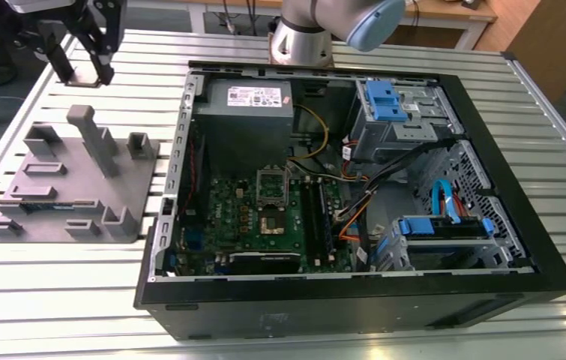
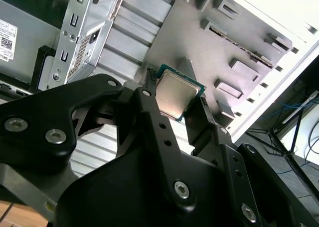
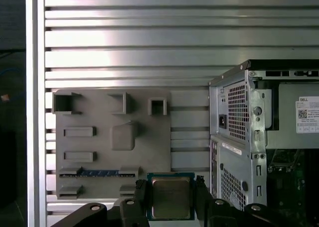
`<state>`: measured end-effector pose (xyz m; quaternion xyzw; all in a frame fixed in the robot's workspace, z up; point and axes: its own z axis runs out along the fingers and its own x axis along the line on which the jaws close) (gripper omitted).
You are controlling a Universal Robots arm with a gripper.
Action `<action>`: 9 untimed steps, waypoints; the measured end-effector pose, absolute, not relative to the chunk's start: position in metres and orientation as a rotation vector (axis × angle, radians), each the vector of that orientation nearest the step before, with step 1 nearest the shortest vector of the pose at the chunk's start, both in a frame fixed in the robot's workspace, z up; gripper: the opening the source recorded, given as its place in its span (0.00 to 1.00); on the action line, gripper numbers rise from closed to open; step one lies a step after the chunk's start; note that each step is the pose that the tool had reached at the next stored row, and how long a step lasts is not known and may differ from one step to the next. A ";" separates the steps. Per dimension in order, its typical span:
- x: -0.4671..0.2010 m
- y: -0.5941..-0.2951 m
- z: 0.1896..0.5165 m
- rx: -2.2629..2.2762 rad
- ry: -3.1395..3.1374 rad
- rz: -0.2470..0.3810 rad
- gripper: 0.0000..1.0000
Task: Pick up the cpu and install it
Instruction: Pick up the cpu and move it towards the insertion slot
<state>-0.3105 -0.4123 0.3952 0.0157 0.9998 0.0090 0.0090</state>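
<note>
Even bright light in the exterior view; the ribbed silver aluminium table [image 1: 563, 172] shines pale at nine o'clock.

Slatted metal table [image 1: 63, 300] bears grey fixture [image 1: 73, 180] and open computer case [image 1: 363, 304].

In the second wrist view the claw [image 2: 175, 98] hides the lower corner of the cpu [image 2: 179, 90] behind its dark linkage. In the exterior view the claw [image 1: 82, 75] loses its upper body to the picture's edge, and anything between its tips is too small to make out.
</note>
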 end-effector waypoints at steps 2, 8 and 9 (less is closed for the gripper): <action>-0.308 -0.412 0.395 0.049 3.123 0.025 0.47; -0.300 -0.412 0.394 0.049 3.124 0.016 0.47; -0.299 -0.412 0.394 0.049 3.124 0.015 0.47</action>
